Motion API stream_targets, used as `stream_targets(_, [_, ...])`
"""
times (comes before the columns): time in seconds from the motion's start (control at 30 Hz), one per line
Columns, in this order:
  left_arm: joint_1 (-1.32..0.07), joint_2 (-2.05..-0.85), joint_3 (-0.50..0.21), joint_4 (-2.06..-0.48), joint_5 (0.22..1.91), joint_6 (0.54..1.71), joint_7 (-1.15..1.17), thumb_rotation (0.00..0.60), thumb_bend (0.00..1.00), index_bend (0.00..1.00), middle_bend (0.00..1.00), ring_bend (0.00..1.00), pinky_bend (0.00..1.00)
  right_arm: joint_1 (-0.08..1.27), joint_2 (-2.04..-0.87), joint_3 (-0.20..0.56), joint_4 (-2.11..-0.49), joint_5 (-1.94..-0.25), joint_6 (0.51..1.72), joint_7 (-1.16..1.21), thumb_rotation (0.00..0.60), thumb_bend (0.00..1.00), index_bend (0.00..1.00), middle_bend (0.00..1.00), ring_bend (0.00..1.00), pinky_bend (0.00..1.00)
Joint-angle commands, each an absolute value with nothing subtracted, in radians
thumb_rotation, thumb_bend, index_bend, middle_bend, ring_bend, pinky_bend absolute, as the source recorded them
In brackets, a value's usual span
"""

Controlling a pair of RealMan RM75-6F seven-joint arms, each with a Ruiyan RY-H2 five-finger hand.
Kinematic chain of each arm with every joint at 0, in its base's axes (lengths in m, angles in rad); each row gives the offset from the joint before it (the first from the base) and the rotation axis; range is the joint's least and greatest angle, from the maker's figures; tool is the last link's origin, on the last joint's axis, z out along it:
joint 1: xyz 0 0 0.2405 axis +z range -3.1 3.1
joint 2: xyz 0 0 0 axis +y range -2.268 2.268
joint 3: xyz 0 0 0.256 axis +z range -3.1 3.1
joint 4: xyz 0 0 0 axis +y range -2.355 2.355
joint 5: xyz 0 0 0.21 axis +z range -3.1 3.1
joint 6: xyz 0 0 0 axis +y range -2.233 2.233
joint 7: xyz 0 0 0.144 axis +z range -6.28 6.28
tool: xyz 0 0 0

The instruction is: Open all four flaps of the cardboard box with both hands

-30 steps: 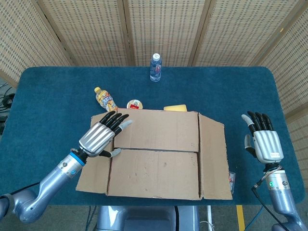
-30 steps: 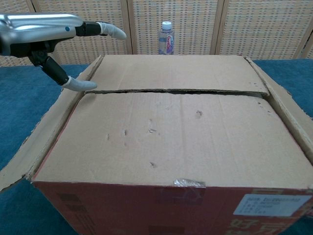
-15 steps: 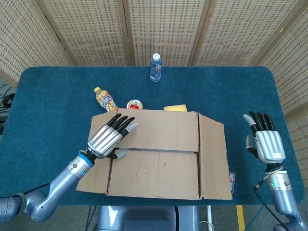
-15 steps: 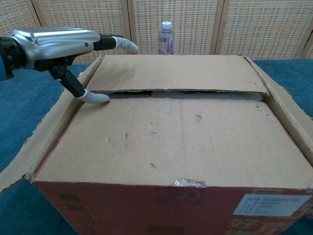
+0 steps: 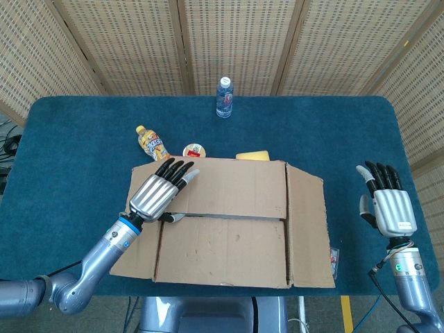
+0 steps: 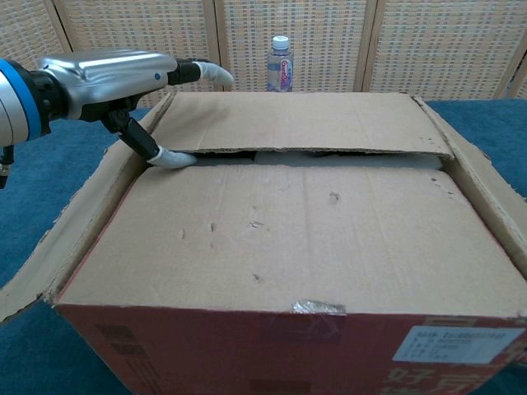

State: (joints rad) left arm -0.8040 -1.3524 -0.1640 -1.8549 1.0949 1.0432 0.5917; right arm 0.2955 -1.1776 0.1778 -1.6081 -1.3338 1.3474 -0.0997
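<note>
The cardboard box [image 5: 229, 222] [image 6: 296, 239] stands at the table's front middle. Its left and right side flaps are folded outward. The far flap [image 5: 229, 184] [image 6: 305, 119] and near flap [image 5: 222, 250] [image 6: 280, 230] still cover the top, with a narrow gap along their seam. My left hand [image 5: 158, 193] [image 6: 107, 74] hovers over the far flap's left end, fingers spread, and its thumb [image 6: 173, 158] pokes into the seam under that flap's edge. My right hand [image 5: 388, 202] stays flat and open above the table, right of the box and apart from it; the chest view does not show it.
A water bottle [image 5: 223, 97] [image 6: 281, 64] stands behind the box. An orange drink bottle [image 5: 151, 143], a small round tub [image 5: 195, 150] and a yellow block [image 5: 253, 155] lie just beyond the box's far edge. Wicker screens close off the back.
My left hand has moved right and forward over the far flap and its thumb has slid into the seam, which has widened a little. The right hand drifted slightly right.
</note>
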Motion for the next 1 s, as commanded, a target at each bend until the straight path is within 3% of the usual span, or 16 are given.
stream_targets(0.03, [-0.802, -1.361, -0.168, -1.846, 1.105, 1.059, 0.582, 0.471, 0.28, 0.00, 0.00, 0.00, 0.00, 0.293, -1.176, 0.178, -1.610, -1.335, 1.350, -0.100, 0.600, 0.72, 0.12, 0.08, 0.00, 0.01])
stream_targets(0.43, [-0.774, -1.341, -0.199, -1.832, 1.194, 1.134, 0.476, 0.471, 0.28, 0.00, 0.00, 0.00, 0.00, 0.294, -1.176, 0.180, -1.610, -1.337, 1.346, -0.097, 0.600, 0.72, 0.12, 0.08, 0.00, 0.01])
stream_targets(1.0, [-0.885, -1.349, -0.357, -1.633, 1.106, 1.083, 0.432, 0.470, 0.28, 0.00, 0.00, 0.00, 0.00, 0.297, -1.169, 0.181, -1.631, -1.331, 1.336, -0.115, 0.600, 0.72, 0.12, 0.08, 0.00, 0.01])
